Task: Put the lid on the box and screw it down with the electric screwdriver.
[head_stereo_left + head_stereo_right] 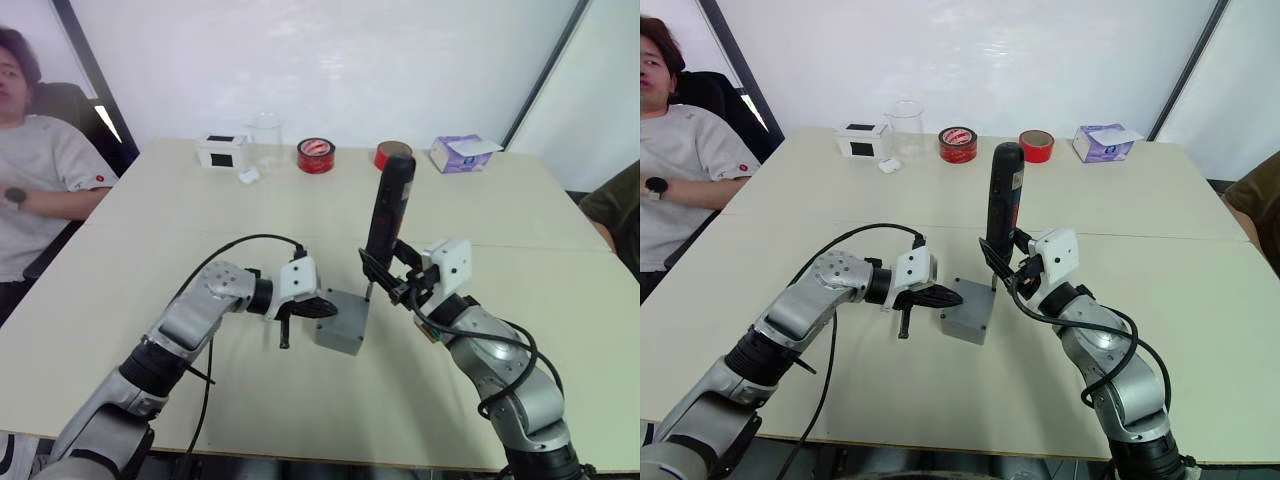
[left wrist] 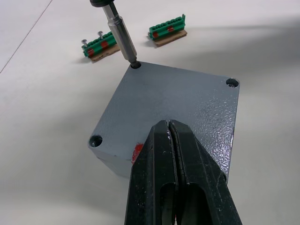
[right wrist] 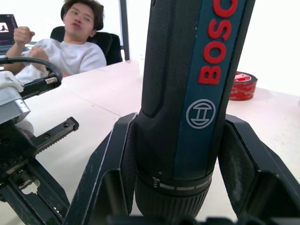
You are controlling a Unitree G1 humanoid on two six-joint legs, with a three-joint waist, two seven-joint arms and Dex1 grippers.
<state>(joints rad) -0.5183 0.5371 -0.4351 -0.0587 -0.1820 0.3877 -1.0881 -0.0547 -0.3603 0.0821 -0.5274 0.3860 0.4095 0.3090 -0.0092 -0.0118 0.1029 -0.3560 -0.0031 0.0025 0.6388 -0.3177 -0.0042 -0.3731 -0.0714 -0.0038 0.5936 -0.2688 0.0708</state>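
The box, a grey speckled metal square with the lid seated flush on top, sits on the pale surface between the two tools. The lid shows round screw holes at its corners, and a small red mark shows on the lid's top just under the left tool, whose fingers are pressed together and rest on the lid's near edge. The right tool clamps the electric screwdriver, a thick black cylinder with red lettering, held upright. Its thin metal bit is seated in the corner hole farthest from the left tool.
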